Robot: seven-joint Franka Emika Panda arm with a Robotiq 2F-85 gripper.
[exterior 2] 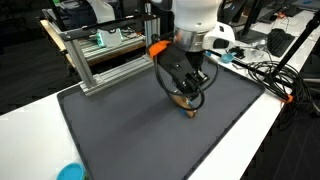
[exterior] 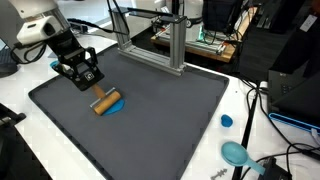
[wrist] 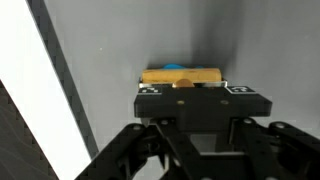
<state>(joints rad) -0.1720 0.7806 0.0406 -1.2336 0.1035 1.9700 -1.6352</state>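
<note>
The arm point(exterior: 45, 28) is leaning low over a dark grey mat point(exterior: 160, 120) that covers most of the white worktop point(exterior: 30, 150). The jaws point down at a slant, and right at their tips is a small wooden roller with a handle. It is held in the jaws above the mat. From the wrist view the roller point(wrist: 182, 76) sits crosswise just beyond the jaws, centred on them. A small blue piece point(wrist: 175, 67) peeks out from the far side of the roller. In an exterior view that blue piece point(exterior: 114, 103) lies on the mat beyond the roller's end away from the jaws.

The jaws are pinching the roller.

Well away from the jaws, past the mat's edge, sit a small blue cap point(exterior: 227, 121) and a blue bowl point(exterior: 237, 152). Behind the jaws stands an aluminium frame point(exterior: 175, 45).
</note>
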